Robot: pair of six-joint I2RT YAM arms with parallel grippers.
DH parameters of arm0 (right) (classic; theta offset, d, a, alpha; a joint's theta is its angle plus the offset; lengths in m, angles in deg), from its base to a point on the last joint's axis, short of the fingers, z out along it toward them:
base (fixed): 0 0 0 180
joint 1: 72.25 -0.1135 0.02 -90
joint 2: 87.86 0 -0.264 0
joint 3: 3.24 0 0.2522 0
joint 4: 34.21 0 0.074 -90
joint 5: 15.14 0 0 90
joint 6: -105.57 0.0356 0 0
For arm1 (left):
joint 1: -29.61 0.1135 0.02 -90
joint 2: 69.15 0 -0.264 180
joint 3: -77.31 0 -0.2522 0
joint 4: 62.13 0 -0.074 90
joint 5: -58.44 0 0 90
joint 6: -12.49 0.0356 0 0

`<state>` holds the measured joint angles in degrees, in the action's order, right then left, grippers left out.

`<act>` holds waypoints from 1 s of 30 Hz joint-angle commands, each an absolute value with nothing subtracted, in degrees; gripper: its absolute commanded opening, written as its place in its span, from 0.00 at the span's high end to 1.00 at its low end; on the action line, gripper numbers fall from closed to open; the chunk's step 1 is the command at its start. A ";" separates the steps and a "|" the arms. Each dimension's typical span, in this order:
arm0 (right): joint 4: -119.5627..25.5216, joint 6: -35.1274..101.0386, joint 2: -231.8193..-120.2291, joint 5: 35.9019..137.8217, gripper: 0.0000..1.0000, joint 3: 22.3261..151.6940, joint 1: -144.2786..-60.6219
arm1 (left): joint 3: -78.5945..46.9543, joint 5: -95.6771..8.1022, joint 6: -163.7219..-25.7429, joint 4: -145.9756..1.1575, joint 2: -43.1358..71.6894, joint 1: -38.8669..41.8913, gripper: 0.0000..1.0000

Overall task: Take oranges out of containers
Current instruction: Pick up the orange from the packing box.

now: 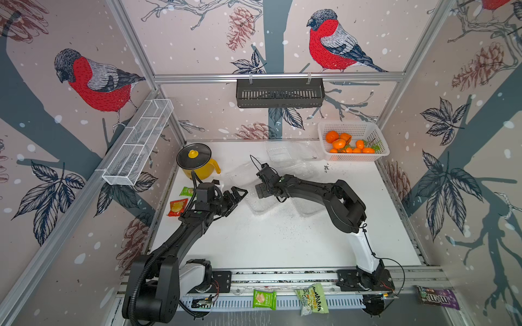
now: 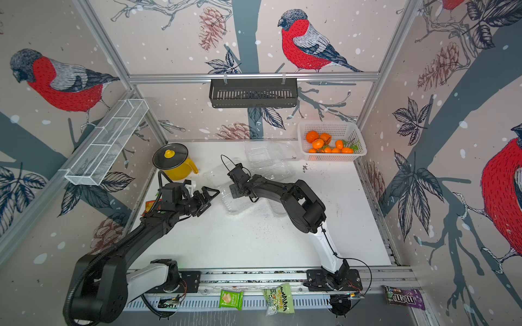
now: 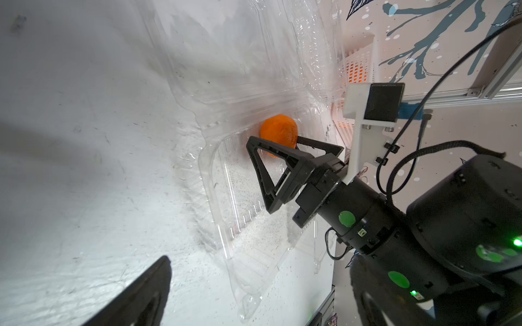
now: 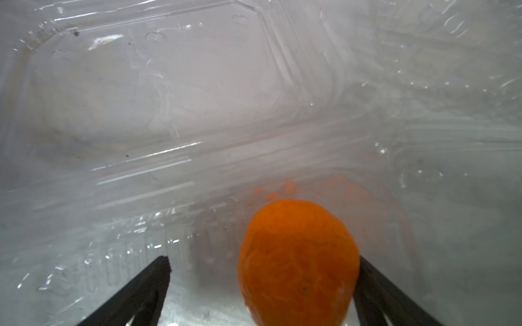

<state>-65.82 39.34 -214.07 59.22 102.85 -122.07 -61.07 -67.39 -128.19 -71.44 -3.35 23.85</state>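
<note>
One orange (image 4: 299, 262) sits in a clear box (image 3: 240, 197) near the middle of the bench (image 1: 282, 248). My right gripper (image 4: 264, 259) straddles it with jaws spread wide. One finger looks to be against the peel and the other stands clear, so nothing is gripped. My left gripper (image 1: 240, 199) hangs just beside the box's left end, jaws also wide and holding nothing.

The other oranges (image 1: 343, 144), some with green leaves, are heaped in a white basket (image 1: 353, 127) at the far right corner. A second clear box (image 1: 282, 153) lies along the far edge just beside the basket. A third (image 1: 237, 175) lies under the right forearm, and the yellow pot (image 1: 197, 166) stands at the far left.

The bench is white and speckled with dark grit around the middle. A green packet (image 1: 187, 191) and a red-orange packet (image 1: 177, 207) lie at its left edge. The walls (image 1: 466, 113) are papered with red-breasted birds, leaves and pine cones. A black slotted tray (image 1: 279, 93) hangs on the rear rail and a white wire rack (image 1: 138, 141) on the left wall.

In both top views the right arm's wrist covers the boxed orange. The clear plastic is hard to trace against the white. The left wrist view shows both fingers of its own gripper, cut off at the frame.
</note>
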 commanded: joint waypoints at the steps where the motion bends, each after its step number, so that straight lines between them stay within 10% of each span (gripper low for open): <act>1: -64.51 38.87 -215.19 55.78 0.06 103.77 -122.17 | -61.30 -67.13 -128.63 -67.97 -2.81 23.46 0.03; 16: -64.30 38.41 -216.67 53.78 0.42 104.87 -122.22 | -59.49 -67.16 -128.69 -66.92 0.63 22.77 0.03; 30: -65.13 40.67 -207.40 63.83 0.43 104.78 -120.92 | -55.99 -65.55 -127.19 -71.93 -2.28 22.57 0.03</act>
